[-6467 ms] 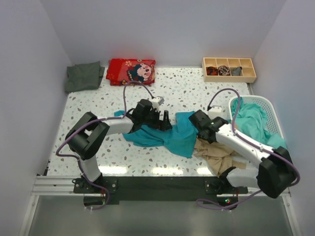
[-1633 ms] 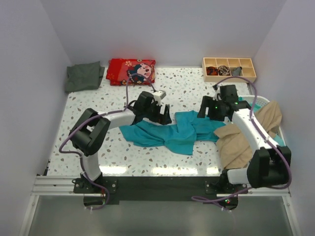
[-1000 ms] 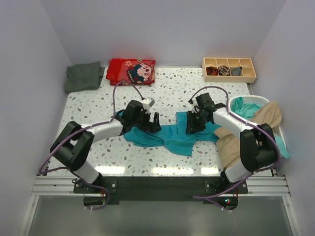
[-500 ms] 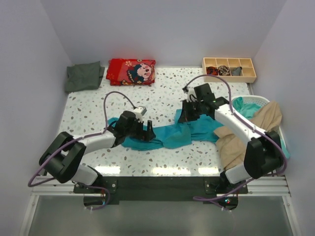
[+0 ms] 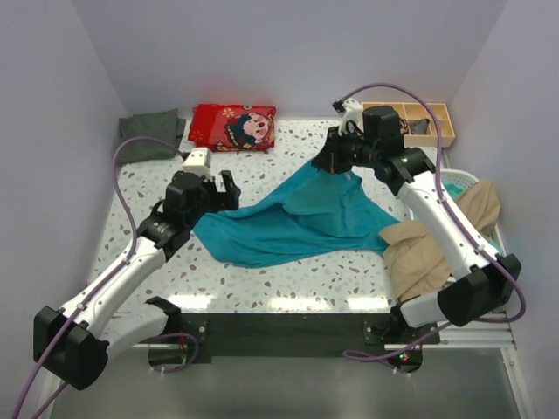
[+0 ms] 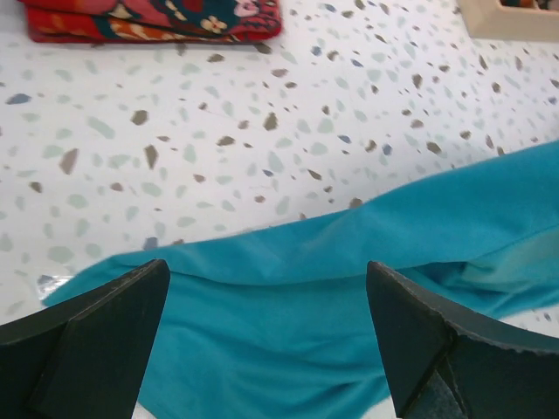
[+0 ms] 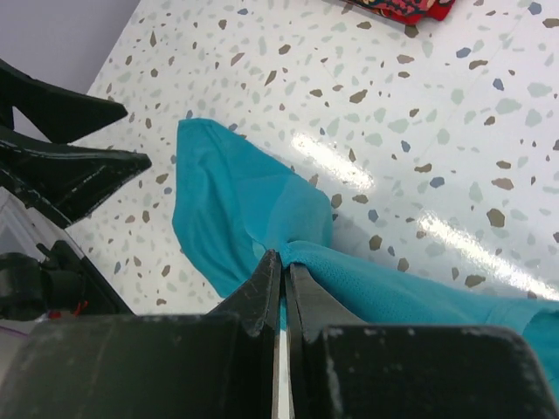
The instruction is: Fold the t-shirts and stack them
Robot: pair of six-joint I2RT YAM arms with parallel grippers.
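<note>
The right gripper (image 5: 330, 163) is clamped on a pinch of the teal t-shirt (image 5: 293, 223), its fingers (image 7: 266, 275) pressed together with the cloth bunched at their tips. It holds that corner up over the far middle of the table (image 5: 148, 205). From there the shirt slopes down and fans out toward the near left, its lower edge lying on the speckled top.

The left gripper (image 5: 223, 190) hangs by the shirt's left end with its fingers (image 6: 96, 340) spread wide and nothing between them. It seems to be clear of the cloth, though the wrist view does not settle that.

The beige t-shirt (image 5: 428, 253) is draped over the basket (image 5: 460, 181) at the right. The grey-green t-shirt (image 5: 144, 137) lies in the far left corner beside a red printed cloth (image 5: 234, 127).
</note>
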